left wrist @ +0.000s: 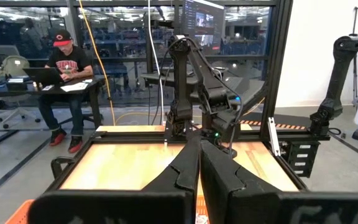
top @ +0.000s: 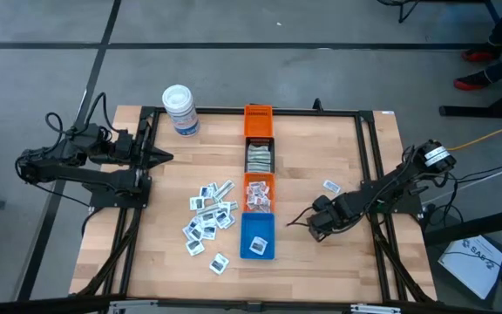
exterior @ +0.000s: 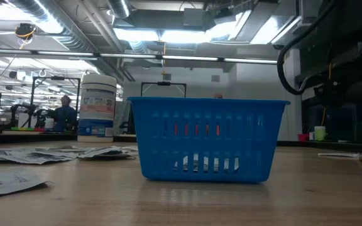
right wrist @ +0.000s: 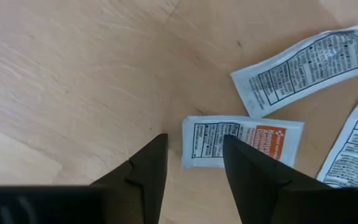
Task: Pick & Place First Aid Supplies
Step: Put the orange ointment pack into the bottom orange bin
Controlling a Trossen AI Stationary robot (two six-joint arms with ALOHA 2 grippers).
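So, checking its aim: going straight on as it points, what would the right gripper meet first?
Likely the white packet with red print, lying flat on the table just past the open right gripper; depth is unclear.

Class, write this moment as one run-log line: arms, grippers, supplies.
left gripper: shut, parked at table's left edge | right gripper: open, low over red-print packet | blue bin: holds one packet
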